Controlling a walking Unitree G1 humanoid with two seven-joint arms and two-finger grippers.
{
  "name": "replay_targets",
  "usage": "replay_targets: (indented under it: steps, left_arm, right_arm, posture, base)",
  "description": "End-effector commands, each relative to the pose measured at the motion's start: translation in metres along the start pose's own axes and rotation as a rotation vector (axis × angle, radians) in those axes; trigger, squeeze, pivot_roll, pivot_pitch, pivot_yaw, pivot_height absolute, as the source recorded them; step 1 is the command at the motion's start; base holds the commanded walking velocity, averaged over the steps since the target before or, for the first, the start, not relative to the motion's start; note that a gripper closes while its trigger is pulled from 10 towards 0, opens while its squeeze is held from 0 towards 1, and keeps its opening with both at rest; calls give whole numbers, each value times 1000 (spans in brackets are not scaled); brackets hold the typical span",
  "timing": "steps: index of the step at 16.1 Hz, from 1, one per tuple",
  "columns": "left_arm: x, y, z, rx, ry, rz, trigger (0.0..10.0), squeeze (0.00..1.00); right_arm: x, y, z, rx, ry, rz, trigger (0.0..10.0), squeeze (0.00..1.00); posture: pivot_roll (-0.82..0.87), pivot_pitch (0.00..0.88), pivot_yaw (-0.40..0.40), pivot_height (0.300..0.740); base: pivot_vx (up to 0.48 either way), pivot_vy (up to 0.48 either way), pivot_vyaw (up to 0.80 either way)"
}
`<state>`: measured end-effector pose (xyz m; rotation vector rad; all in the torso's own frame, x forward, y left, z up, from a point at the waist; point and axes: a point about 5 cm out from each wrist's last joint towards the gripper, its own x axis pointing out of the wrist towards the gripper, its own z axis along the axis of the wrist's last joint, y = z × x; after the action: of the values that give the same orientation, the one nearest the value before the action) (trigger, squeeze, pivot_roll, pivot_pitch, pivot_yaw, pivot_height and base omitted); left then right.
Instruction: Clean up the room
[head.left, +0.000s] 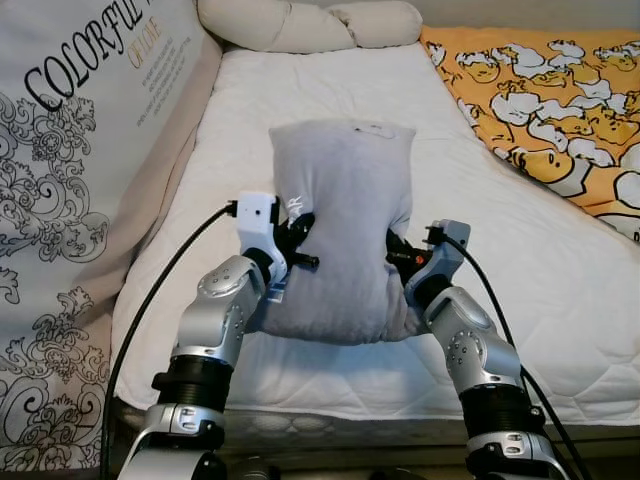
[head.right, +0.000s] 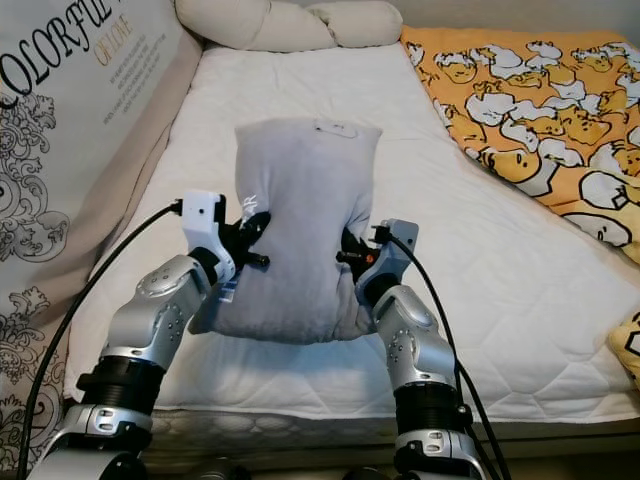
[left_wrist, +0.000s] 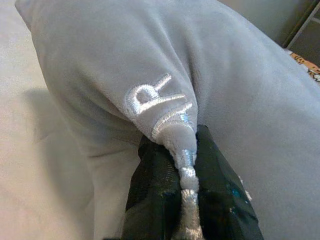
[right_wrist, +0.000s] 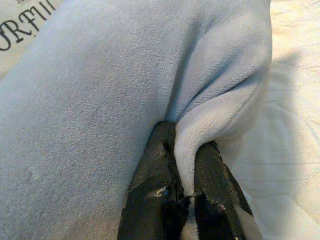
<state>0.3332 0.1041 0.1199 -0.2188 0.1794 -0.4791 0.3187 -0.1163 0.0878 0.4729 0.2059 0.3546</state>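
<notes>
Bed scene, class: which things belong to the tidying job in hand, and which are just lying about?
In the job:
grey pillow
left gripper, pinching a fold of it
right gripper, pinching the other side

Lying about:
white mattress
cream knotted cushion
yellow duck blanket
lettered panel

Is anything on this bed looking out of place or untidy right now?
The orange blanket lies rumpled and slanted over the bed's right side, not spread flat. The grey pillow is off its place, held up over the mattress by the left gripper and right gripper, each pinching a fold. Nothing looks spilled or damaged.
</notes>
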Motion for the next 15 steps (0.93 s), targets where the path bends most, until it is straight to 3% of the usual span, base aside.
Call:
replay_targets:
  steps: [1,2,3,4,9,11,12,13,14,15]
  left_arm:
    - [1,-8,2,19,2,-34,0,0]
    - [0,-8,2,32,0,-34,0,0]
    - [0,-7,2,42,-1,-29,0,0]
    - [0,-5,1,58,5,-23,0,0]
    - [7,-3,0,177,10,-32,0,0]
    - [9,0,-10,200,47,-27,0,0]
    - [10,2,-18,243,68,-16,0,0]
    - [10,4,-23,280,86,-4,1098,0]
    - [11,6,-24,290,91,5,3216,0]
    - [12,10,-27,325,110,38,8078,0]
  right_arm:
    - [8,18,9,-28,-38,77,10000,0]
    - [8,19,8,-3,-34,88,10000,0]
    - [8,18,8,4,-32,87,10000,682]
    - [7,16,8,2,-30,75,10000,1000]
    - [-8,-10,2,-52,-25,-74,10000,1000]
    - [-18,-19,-4,-126,0,-145,10000,1000]
    - [-22,-23,-9,-159,29,-170,10000,569]
    - [-25,-28,-12,-190,55,-208,10000,0]
    - [-27,-30,-13,-208,70,-219,10000,0]
    - [-32,-35,-16,-257,100,-232,10000,0]
  posture:
    - [36,0,-16,740]
    - [36,0,-14,740]
    - [35,0,-10,740]
    - [31,0,-4,740]
    - [12,0,16,740]
    - [4,0,22,740]
    - [-2,0,24,740]
    - [-10,0,27,740]
    - [-13,0,28,740]
    - [-25,0,30,740]
  base:
    - [0,0,0]
    - [0,0,0]
    - [0,0,0]
    - [0,0,0]
    - [0,0,0]
    - [0,0,0]
    - [0,0,0]
    - [0,0,0]
    - [0,0,0]
    - [0,0,0]
